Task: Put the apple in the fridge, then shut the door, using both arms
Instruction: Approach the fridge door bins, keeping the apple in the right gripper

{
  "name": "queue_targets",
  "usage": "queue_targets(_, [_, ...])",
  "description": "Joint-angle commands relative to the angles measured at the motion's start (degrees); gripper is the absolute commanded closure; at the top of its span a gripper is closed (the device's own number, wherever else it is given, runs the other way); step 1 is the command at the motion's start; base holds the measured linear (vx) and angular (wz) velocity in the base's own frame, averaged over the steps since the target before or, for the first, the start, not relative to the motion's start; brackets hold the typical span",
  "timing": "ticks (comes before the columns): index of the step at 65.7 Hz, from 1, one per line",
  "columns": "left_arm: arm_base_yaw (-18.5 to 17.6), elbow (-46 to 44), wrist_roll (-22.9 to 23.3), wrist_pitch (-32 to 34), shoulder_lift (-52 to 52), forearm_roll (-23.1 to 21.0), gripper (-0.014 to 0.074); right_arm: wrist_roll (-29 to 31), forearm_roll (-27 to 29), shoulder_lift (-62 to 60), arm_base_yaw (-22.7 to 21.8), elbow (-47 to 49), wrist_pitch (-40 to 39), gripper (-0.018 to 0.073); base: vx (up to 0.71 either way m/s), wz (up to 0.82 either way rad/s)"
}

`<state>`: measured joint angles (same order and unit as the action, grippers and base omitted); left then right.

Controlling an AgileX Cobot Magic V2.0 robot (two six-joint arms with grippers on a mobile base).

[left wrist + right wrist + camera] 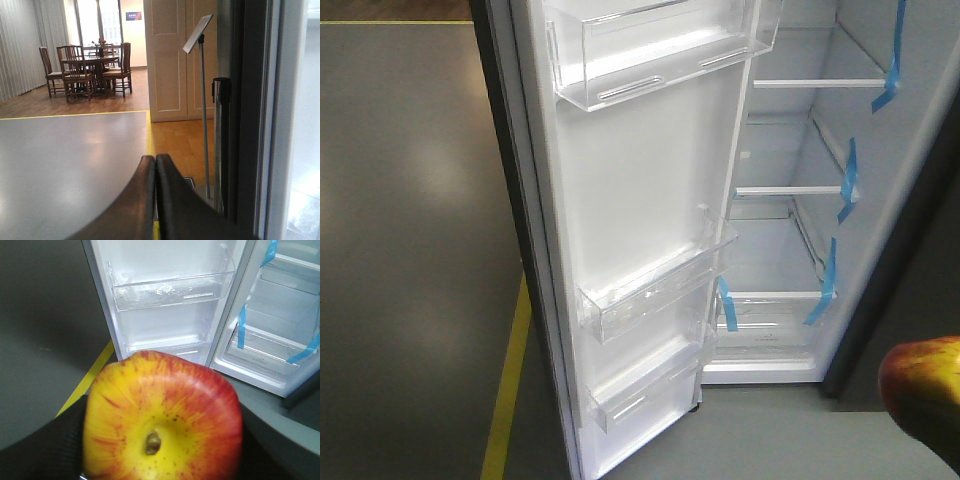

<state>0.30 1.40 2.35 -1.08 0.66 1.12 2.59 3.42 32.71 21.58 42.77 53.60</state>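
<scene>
Before fridge (790,160), right tool (161,452) clamped around apple (165,395)

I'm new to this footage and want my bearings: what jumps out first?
The apple, red and yellow, fills the right wrist view. Beyond it the door stands wide open, showing white lining and clear bins. Blue tape marks the shelves inside.

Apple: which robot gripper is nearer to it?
Right. The right gripper grips the apple; the left gripper, shut and empty, sits beside the fridge door, no apple in its view.
</scene>
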Motion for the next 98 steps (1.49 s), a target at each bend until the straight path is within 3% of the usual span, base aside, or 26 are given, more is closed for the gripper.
queue_targets(1, [-0.28, 1.62, 0.5, 4.01, 0.9, -0.03, 0.0602, 0.39, -0.11, 0.15, 0.06, 1.5, -4.14, 0.0426, 0.05, 0.0])
queue_targets(98, [-0.28, 1.62, 0.5, 4.01, 0.9, -0.03, 0.0602, 0.39, -0.11, 0.15, 0.06, 1.5, -4.15, 0.0426, 0.05, 0.0])
